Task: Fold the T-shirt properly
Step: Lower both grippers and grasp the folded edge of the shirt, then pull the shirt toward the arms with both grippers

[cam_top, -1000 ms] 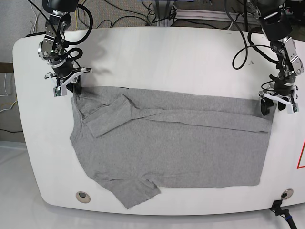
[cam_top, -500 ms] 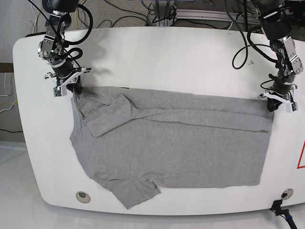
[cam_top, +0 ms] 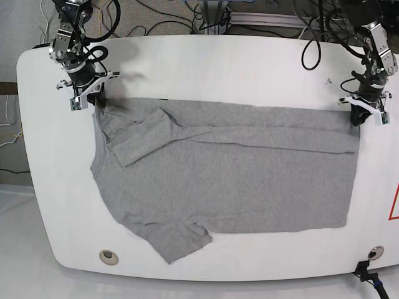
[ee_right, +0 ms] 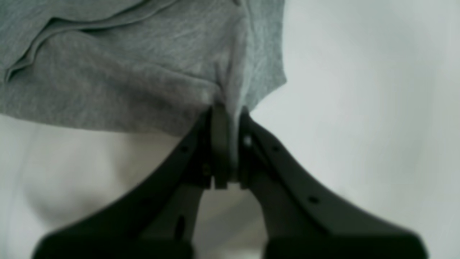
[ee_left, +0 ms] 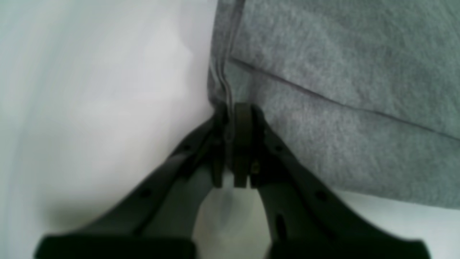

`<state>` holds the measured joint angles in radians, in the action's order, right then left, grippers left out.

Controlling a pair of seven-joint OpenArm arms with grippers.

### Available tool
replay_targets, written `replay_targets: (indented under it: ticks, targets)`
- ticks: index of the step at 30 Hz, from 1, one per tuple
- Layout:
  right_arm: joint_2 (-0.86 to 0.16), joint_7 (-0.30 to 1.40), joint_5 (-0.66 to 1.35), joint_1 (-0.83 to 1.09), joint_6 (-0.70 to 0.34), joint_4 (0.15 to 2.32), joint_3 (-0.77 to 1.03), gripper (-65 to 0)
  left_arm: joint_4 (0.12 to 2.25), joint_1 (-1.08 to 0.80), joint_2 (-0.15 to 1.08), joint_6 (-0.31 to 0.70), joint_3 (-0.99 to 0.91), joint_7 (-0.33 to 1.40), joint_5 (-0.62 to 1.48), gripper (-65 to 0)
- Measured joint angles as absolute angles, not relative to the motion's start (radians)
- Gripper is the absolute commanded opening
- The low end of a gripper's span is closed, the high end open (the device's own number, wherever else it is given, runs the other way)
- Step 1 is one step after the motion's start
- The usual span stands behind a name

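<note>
A grey T-shirt [cam_top: 230,174] lies spread across the white table [cam_top: 218,68], its upper part folded over along a long crease. My left gripper [cam_top: 358,116] is at the right in the base view, shut on the shirt's upper right corner; its fingertips [ee_left: 244,115] pinch the hem of the grey T-shirt [ee_left: 341,108]. My right gripper [cam_top: 98,103] is at the left in the base view, shut on the upper left corner beside the sleeve. In the right wrist view the right gripper [ee_right: 226,111] holds bunched fabric of the T-shirt [ee_right: 125,72].
Cables [cam_top: 187,18] trail behind the table's far edge. A round hole [cam_top: 108,255] sits near the front left corner and another hole [cam_top: 374,252] at the front right. A red marking [cam_top: 394,205] shows at the right edge.
Both grippers have pulled back toward the table's far edge with the corners held. The shirt has shifted that way and its top edge is stretched straighter.
</note>
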<state>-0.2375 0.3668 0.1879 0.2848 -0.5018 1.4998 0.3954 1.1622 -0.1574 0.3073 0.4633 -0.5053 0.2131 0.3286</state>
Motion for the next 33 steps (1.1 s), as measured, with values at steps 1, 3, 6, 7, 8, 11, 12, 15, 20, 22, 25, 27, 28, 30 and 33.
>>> replay_targets:
  ticks: [1, 3, 6, 7, 8, 11, 12, 15, 20, 22, 25, 27, 28, 30, 33]
  targets:
    - [-0.238, 0.368, 0.189, 0.308, -0.502, 1.518, 0.395, -65.0, 1.190, -0.189, 0.308, 0.463, -0.505, 0.214, 0.328, -65.0]
    - [-0.238, 0.370, 0.187, 0.353, -0.500, 1.557, 0.395, -65.0, 1.244, -0.255, 0.307, 0.463, -0.508, 0.214, 0.332, -65.0]
    - [-0.237, 0.374, 0.187, 0.440, -0.499, 1.623, 0.395, -65.0, 1.316, -0.349, 0.308, 0.461, -0.508, 0.212, 0.332, -65.0]
    - [-0.237, 0.374, 0.186, 0.470, -0.498, 1.644, 0.395, -65.0, 1.340, -0.378, 0.308, 0.460, -0.509, 0.212, 0.331, -65.0]
    - [-0.238, 0.373, 0.187, 0.492, -0.499, 1.657, 0.395, -65.0, 1.363, -0.408, 0.308, 0.460, -0.509, 0.213, 0.329, -65.0]
    - [-0.239, 0.374, 0.186, 0.555, -0.498, 1.698, 0.396, -65.0, 1.417, -0.492, 0.308, 0.460, -0.510, 0.209, 0.334, -65.0]
    - [-0.239, 0.377, 0.186, 0.582, -0.498, 1.717, 0.396, -65.0, 1.434, -0.514, 0.308, 0.459, -0.510, 0.210, 0.332, -65.0]
    - [-0.238, 0.374, 0.187, 0.646, -0.499, 1.750, 0.396, -65.0, 1.489, -0.584, 0.308, 0.455, -0.509, 0.219, 0.326, -65.0]
    - [-0.238, 0.370, 0.187, 0.685, -0.509, 1.757, 0.427, -65.0, 1.542, -0.669, 0.305, 0.462, -0.538, 0.238, 0.320, -65.0]
    - [-0.238, 0.371, 0.187, 0.698, -0.508, 1.758, 0.450, -65.0, 1.542, -0.685, 0.305, 0.466, -0.567, 0.246, 0.314, -65.0]
    - [-0.244, 0.385, 0.186, 0.695, -0.509, 1.756, 0.469, -65.0, 1.541, -0.683, 0.306, 0.464, -0.588, 0.262, 0.309, -65.0]
    - [-0.244, 0.385, 0.187, 0.696, -0.509, 1.753, 0.470, -65.0, 1.541, -0.682, 0.305, 0.464, -0.588, 0.262, 0.307, -65.0]
    - [-0.244, 0.385, 0.187, 0.695, -0.509, 1.753, 0.470, -65.0, 1.541, -0.682, 0.305, 0.464, -0.589, 0.262, 0.307, -65.0]
    - [-0.241, 0.385, 0.187, 0.693, -0.509, 1.753, 0.469, -65.0, 1.541, -0.681, 0.305, 0.464, -0.589, 0.262, 0.307, -65.0]
    - [-0.241, 0.385, 0.187, 0.693, -0.509, 1.753, 0.469, -65.0, 1.541, -0.680, 0.305, 0.464, -0.589, 0.262, 0.307, -65.0]
